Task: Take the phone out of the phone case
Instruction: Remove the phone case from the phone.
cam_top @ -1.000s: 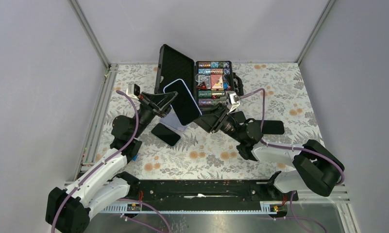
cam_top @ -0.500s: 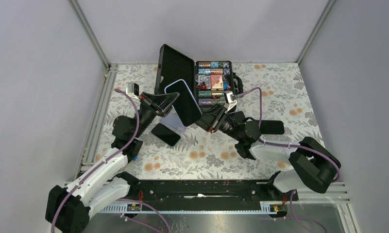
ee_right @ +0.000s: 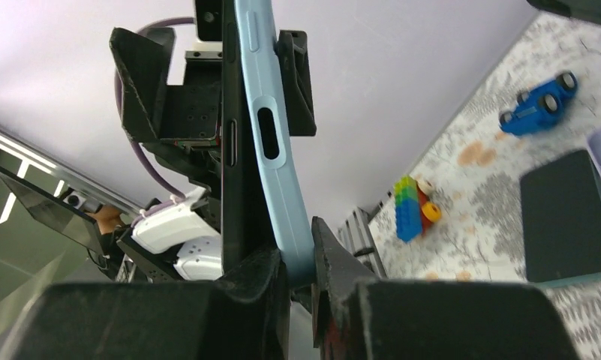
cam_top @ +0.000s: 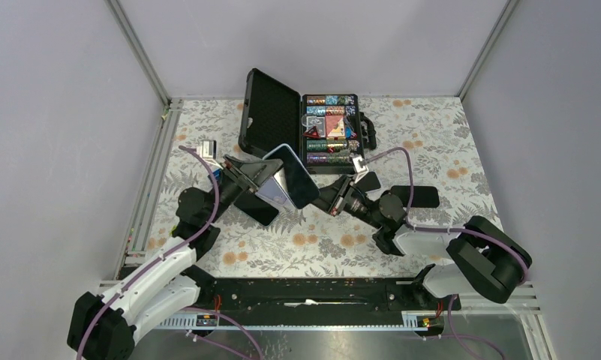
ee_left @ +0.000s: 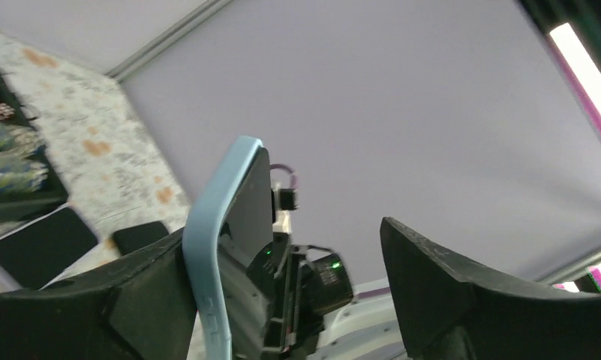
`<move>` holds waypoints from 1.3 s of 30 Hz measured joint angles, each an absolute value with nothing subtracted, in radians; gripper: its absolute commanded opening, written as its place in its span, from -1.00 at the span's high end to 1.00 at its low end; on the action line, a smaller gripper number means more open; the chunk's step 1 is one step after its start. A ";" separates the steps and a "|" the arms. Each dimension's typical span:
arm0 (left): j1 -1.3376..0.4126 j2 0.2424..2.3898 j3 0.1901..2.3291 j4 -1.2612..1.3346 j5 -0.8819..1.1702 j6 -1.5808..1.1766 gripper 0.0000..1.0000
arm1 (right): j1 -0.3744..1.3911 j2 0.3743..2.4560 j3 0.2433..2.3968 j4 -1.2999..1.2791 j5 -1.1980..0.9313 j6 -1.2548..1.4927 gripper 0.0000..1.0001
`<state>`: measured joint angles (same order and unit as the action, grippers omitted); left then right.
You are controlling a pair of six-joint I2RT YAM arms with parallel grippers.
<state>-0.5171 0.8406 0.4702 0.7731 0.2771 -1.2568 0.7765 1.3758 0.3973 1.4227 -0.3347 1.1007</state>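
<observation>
holding the phone (cam_top: 295, 174) up between my arms, its case (ee_left: 207, 270) on

closest to me on the flowered table (cam_top: 320, 244), a flat dark slab (cam_top: 258, 214) lies partly under my left arm. another dark slab (cam_top: 423, 196) lies beside my right arm. above them, off the table and between my two arms, is the phone. it is tilted with its dark screen toward the overhead camera, and it sits in its light blue case.

my right pincer (ee_right: 297, 247) is shut to a narrow gap on the lower edge of phone and case together. from my right wrist i see both fingers (ee_right: 252, 300) pressed against them. the black side of the phone runs along one finger, and the blue rim with its button cutouts runs along the other. whether the phone is fully seated in the case i cannot tell.

my left pincer (ee_left: 282, 232) stands wide open and grips nothing. the blue rim of the case rests against one finger (ee_left: 147, 300), and the other finger is well apart from it.

from my right wrist i also see a stack of coloured bricks (ee_right: 411, 206) and a blue toy car (ee_right: 541, 105) lying on the table, apart from each other.

farthest away, at the back edge of the table, a black box (cam_top: 271, 112) stands open. its lid is tilted up on the left, and its tray of small colourful items (cam_top: 329, 127) is on the right.
</observation>
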 measured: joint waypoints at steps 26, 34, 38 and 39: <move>-0.698 0.628 0.290 0.269 -0.135 -0.712 -0.89 | 0.771 1.380 0.185 1.147 -0.243 1.267 1.00; -0.962 0.876 0.469 0.194 -0.253 -0.474 -0.89 | 0.771 1.205 0.217 0.780 -0.192 1.273 1.00; -1.079 0.987 0.572 0.155 -0.258 -0.323 -0.92 | 0.771 1.056 0.262 0.579 -0.162 1.272 1.00; -1.091 1.002 0.584 0.151 -0.255 -0.302 -0.93 | 0.771 1.032 0.271 0.550 -0.154 1.270 1.00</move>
<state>-1.0912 1.0019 0.5838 0.1513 -0.2550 -0.3016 0.7712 1.0317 0.2707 0.5499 -0.1539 1.2697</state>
